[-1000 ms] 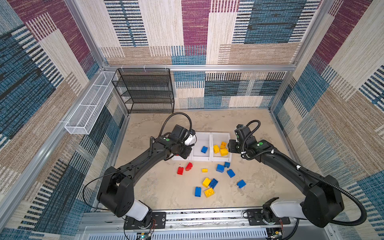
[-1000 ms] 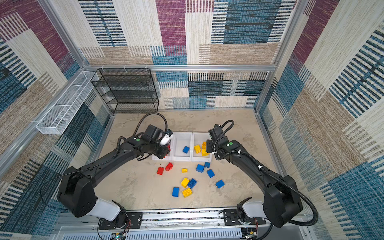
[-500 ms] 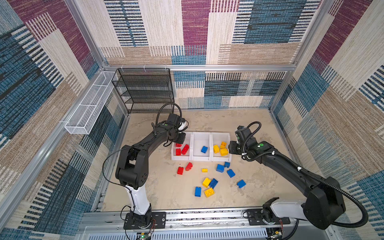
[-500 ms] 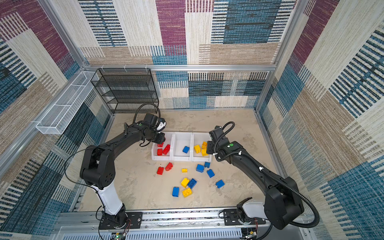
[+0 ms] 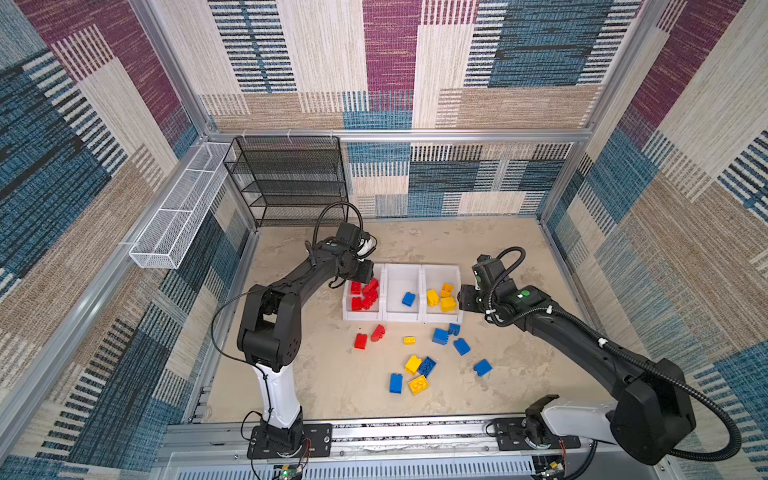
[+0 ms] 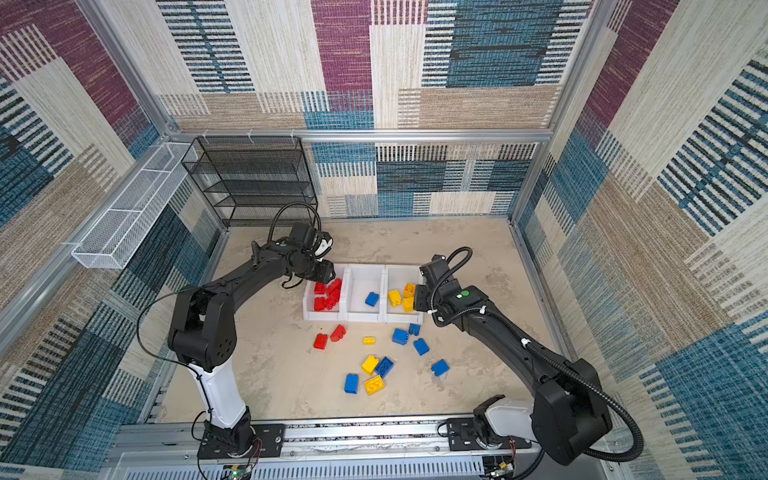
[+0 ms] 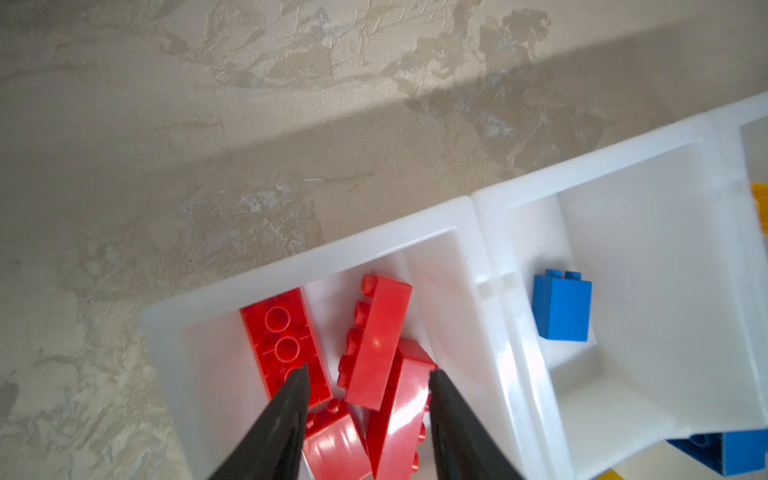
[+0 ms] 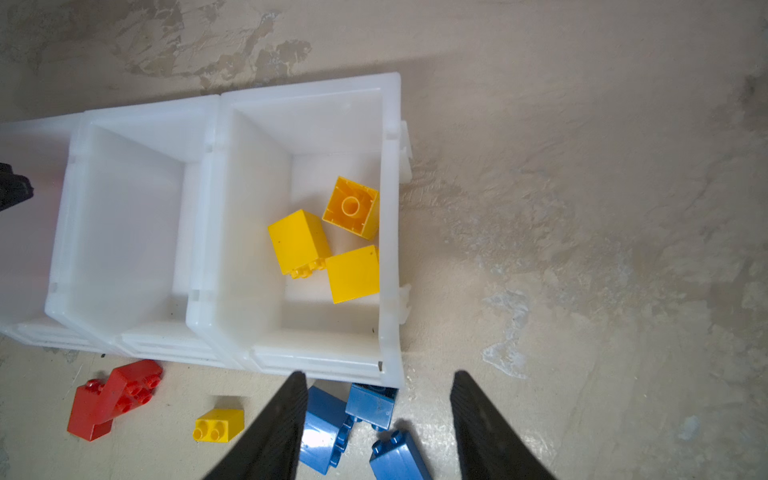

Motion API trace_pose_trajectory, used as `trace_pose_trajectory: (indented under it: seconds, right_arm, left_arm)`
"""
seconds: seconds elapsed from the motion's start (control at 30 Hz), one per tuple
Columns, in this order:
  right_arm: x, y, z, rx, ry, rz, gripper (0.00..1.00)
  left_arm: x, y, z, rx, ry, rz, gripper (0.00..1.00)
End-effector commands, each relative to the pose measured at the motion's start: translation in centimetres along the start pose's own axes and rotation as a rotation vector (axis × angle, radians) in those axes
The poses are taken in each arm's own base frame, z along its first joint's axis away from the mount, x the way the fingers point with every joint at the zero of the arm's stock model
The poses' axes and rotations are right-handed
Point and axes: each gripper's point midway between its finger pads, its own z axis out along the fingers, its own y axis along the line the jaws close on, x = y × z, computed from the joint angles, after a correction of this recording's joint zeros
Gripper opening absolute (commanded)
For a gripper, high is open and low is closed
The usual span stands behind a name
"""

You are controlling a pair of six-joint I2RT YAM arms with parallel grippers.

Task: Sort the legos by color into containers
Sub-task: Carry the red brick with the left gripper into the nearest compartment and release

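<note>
top views, both: mottled beige table [image 5: 478,249] walled in by patterned panels; black mesh rack [image 5: 291,178] at the far left corner; white wire basket [image 5: 178,212] along the left wall beside it; both well apart from the bricks.

containers [image 5: 401,319]: three white bins joined in a row, mid-table; left bin [image 5: 360,318] holds a heap of red legos [image 5: 365,296]; middle bin [image 5: 401,274] holds one blue lego [image 5: 408,298]; right bin [image 5: 442,272] holds three yellow legos [image 5: 440,298], bunched toward its outer wall.

left gripper [image 5: 366,274] hangs over the far end of the left bin; left wrist view: its fingers [image 7: 286,415] apart, nothing clamped, red heap lying loose below the gap.

right gripper [image 5: 462,301] sits just outside the right bin's outer wall; right wrist view: its fingers [image 8: 270,428] spread wide, empty, above blue bricks on the table by the bin's near corner.

loose on the table, near side of the bins: two red bricks [image 5: 360,340] close together, touching or not i cannot tell; a small yellow brick [image 5: 409,340]; three blue bricks [image 5: 439,336] just in front of the right bin; nearer the rail a cluster [image 5: 427,366] of two yellow and two blue; a lone blue brick [image 5: 482,367] off to the right.
</note>
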Motion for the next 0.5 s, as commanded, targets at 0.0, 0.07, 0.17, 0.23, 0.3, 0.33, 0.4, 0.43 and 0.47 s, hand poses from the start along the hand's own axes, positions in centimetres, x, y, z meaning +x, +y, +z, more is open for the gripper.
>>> trace_pose_trajectory:
  seconds: [0.0,0.07,0.17,0.23,0.3,0.33,0.4,0.43,0.47]
  right_arm:
    - [0.5,0.1,-0.1,-0.013,0.009,0.007,0.59]
    - [1.0,-0.2,0.0,-0.012,0.021,0.006,0.59]
    - [2.2,-0.6,0.3,-0.005,0.049,0.009,0.58]
    - [3.0,-0.6,0.6,-0.014,0.073,0.011,0.58]
    - [3.8,-0.5,0.8,-0.023,0.092,0.016,0.58]
    - [4.3,-0.4,0.9,-0.029,0.101,0.015,0.57]
    - [5.1,0.0,1.1,-0.035,0.120,0.020,0.58]
    - [5.6,0.3,1.2,-0.039,0.129,0.018,0.58]
    - [5.9,0.7,1.1,-0.045,0.133,0.018,0.58]
  left_arm:
    - [0.0,-0.4,-1.3,0.014,-0.030,-0.024,0.50]
    - [0.5,-0.6,-2.1,0.022,-0.048,-0.034,0.50]
    - [1.6,-0.9,-3.3,0.029,-0.075,-0.052,0.51]
    - [2.6,-1.0,-4.0,0.031,-0.083,-0.071,0.51]
    - [3.6,-1.0,-4.7,0.033,-0.097,-0.087,0.51]
    - [4.2,-1.1,-5.0,0.035,-0.101,-0.097,0.51]
    - [5.4,-1.1,-5.3,0.035,-0.105,-0.119,0.51]
    - [5.9,-1.2,-5.6,0.041,-0.112,-0.128,0.51]
    - [6.5,-1.2,-5.8,0.044,-0.114,-0.136,0.51]
